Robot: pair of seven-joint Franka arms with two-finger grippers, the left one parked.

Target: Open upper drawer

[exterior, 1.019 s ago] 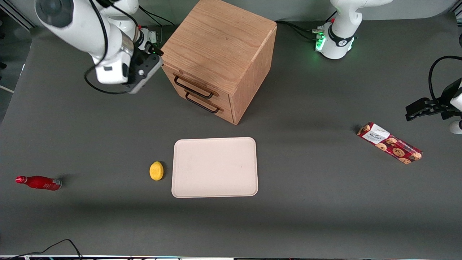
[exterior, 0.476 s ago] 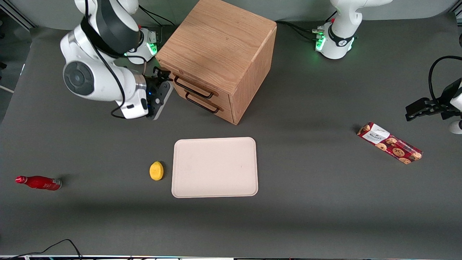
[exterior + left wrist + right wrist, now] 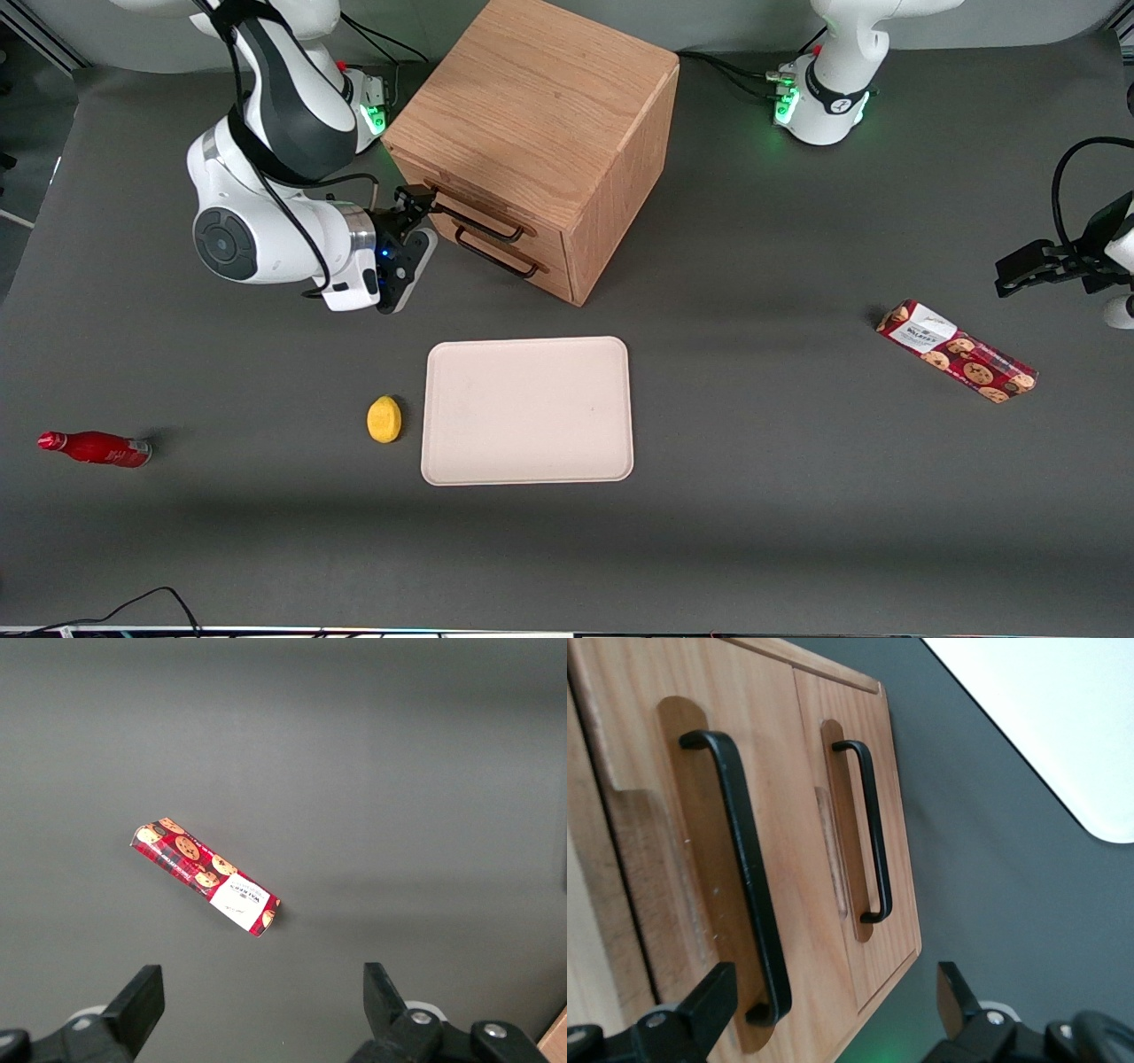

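Position check at the oak cabinet (image 3: 532, 97). Found it on the tabletop (image 3: 797, 532) close to the edge that carries the arm bases, about midway along that edge. Noted both drawer fronts turned obliquely toward the corner where the front-camera edge meets the working arm's end.

Identified the upper drawer (image 3: 549, 244) (image 3: 647, 691) directly under the cabinet top and above the lower drawer (image 3: 554, 276) (image 3: 899, 859). Read it as fully shut, its front flush with the lower one. Noted its dark bar handle (image 3: 476, 217) (image 3: 740, 877) running level along the front, long axis parallel to the cabinet's top edge.

Located the gripper (image 3: 418, 202) (image 3: 828, 1014) in front of the upper drawer, at the handle end toward the working arm's end of the table. Read the fingers (image 3: 700, 1010) as spread wide, with nothing held. Saw the spread set across the bar's long axis, as needed for closing over the bar. Saw the bar's end inside the gap but close to one finger, not centred. Could not tell whether any finger touched the bar.

Judged as the approach step, with the pull not yet begun. Judged the coming move to call for centring the bar in the gap, advancing toward the drawer front, closing on the bar, then pulling straight out, square to the front.
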